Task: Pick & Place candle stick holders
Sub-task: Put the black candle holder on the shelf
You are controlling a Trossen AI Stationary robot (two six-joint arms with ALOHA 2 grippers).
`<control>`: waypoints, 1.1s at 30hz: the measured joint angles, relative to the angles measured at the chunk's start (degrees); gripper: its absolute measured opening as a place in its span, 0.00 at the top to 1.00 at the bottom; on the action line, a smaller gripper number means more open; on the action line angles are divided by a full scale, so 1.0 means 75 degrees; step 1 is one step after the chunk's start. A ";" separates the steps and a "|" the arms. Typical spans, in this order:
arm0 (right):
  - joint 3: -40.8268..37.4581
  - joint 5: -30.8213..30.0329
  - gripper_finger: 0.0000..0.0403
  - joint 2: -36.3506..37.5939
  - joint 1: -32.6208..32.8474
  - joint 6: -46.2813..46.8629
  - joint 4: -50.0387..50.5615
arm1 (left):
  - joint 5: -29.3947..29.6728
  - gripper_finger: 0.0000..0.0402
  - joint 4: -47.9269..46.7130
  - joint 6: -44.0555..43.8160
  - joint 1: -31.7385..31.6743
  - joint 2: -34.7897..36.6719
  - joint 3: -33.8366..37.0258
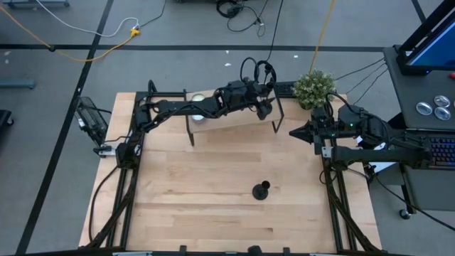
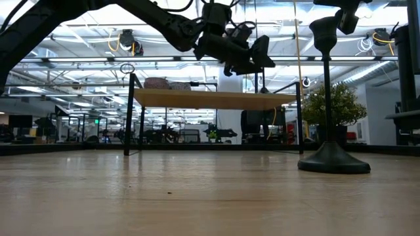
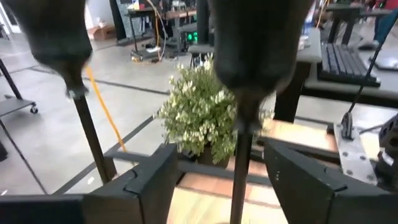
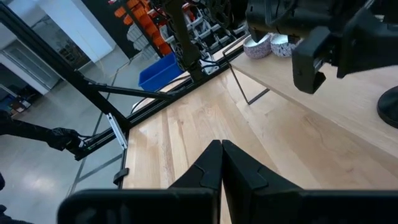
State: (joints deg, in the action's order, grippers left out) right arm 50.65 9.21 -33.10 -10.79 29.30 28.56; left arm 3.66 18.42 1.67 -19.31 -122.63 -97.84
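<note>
While empty, two bowls (image 4: 267,45) together

A wooden table (image 1: 213,178) bears one candle stick holder (image 1: 261,190) and a small raised shelf (image 1: 234,119)

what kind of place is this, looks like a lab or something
Most likely a robotics lab or workshop in an open industrial hall. A wooden work table stands on a grey floor with taped lines and loose cables, and the low view shows exposed ceiling beams with equipment benches behind.

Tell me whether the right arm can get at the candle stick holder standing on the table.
Probably yes: the candle stick holder stands alone on bare wood, nothing beside it, and the right gripper, fingers shut, waits at the table's right edge.
</note>
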 joint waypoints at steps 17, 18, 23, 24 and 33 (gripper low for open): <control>0.0000 0.0003 1.00 0.0000 0.0000 -0.0003 0.0005 | 0.0574 0.22 -0.1969 0.0168 0.0009 0.0489 0.0003; 0.0000 0.0003 1.00 0.0000 0.0000 -0.0003 0.0006 | 0.0605 0.22 -0.2040 0.0181 0.0009 0.0506 0.0003; 0.0000 0.0001 1.00 0.0000 0.0003 -0.0003 0.0035 | 0.0822 0.23 -0.2912 0.0325 0.0044 0.0868 -0.0004; 0.0000 0.0000 1.00 0.0000 0.0003 -0.0006 0.0041 | 0.0891 0.23 -0.3252 0.0332 0.0048 0.0984 -0.0005; 0.0000 -0.0015 1.00 -0.0056 0.0003 0.0256 0.0058 | 0.0907 0.22 -0.5484 -0.0245 0.0349 0.1998 -0.0006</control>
State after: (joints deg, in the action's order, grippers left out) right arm 50.65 9.10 -33.53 -10.76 31.22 28.99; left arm 10.46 -22.71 -0.17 -16.69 -107.64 -97.89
